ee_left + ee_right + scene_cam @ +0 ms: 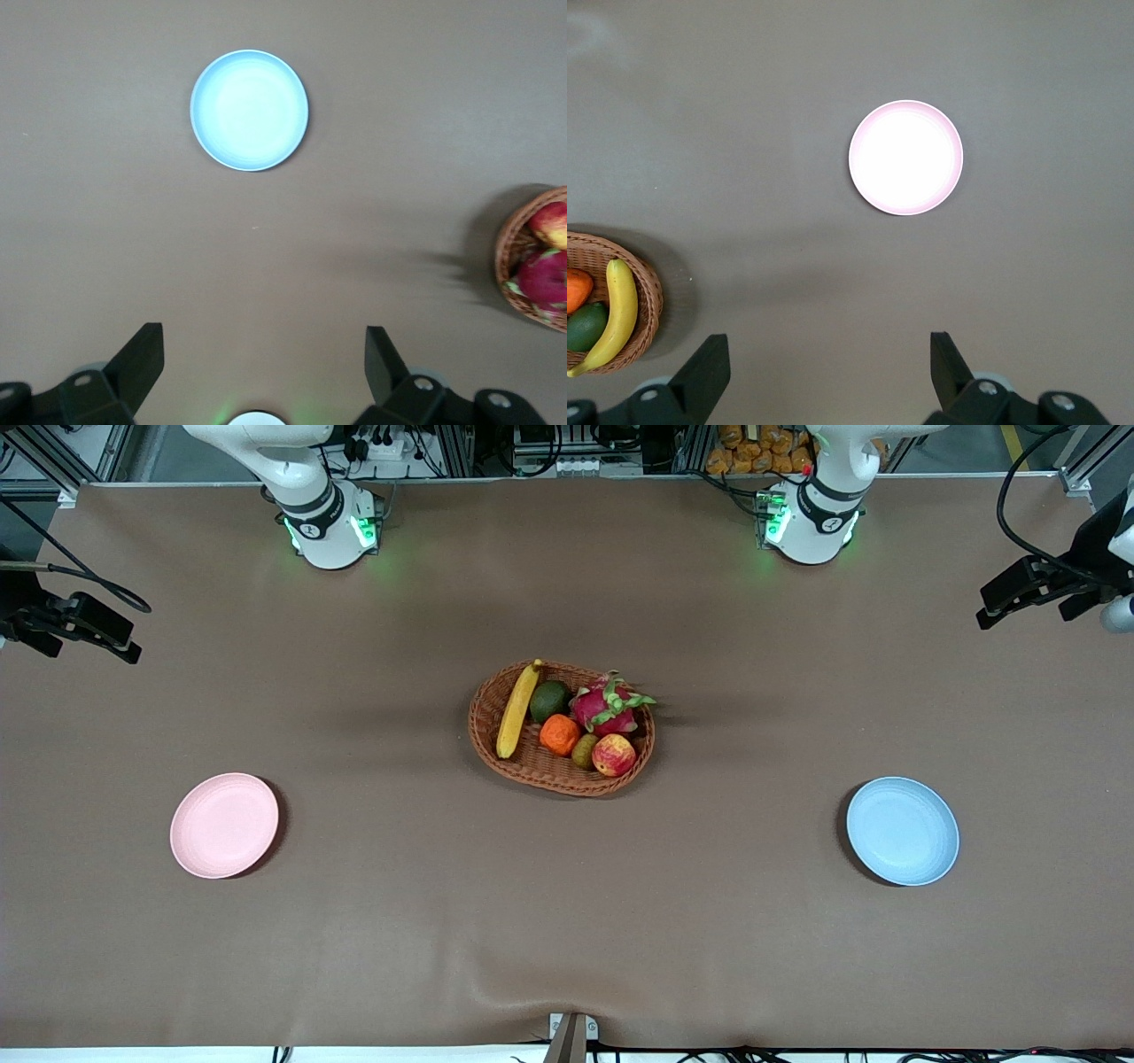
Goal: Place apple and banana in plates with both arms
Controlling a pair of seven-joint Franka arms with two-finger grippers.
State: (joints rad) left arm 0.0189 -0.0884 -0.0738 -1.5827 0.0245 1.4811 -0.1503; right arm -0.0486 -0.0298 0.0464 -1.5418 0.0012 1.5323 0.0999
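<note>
Clearly at the very beginning, with no step of the task done yet. Toward the right arm's end of the table: right gripper point(828, 354) high over the bare cloth, fingers spread wide, holding nothing, waiting. Below it, pink plate point(224, 825), with no fruit on it. In the middle of the table: woven basket point(567, 786), and inside it the banana point(517, 710), lying along the rim on the side toward the right arm. Beside the banana, a green avocado point(549, 701), a mandarin point(559, 734) and a dragon fruit point(604, 704). Then the apple point(613, 755), at the basket edge nearer to the front camera, on the side toward the left arm. Toward the left arm's end: blue plate point(902, 831), also without fruit. Above that part of the table, left gripper point(263, 341), fingers wide apart too, gripping nothing. Left to do, as it seems: everything, meaning to reach into the basket, lift out both fruits, and put each on a plate.
</note>
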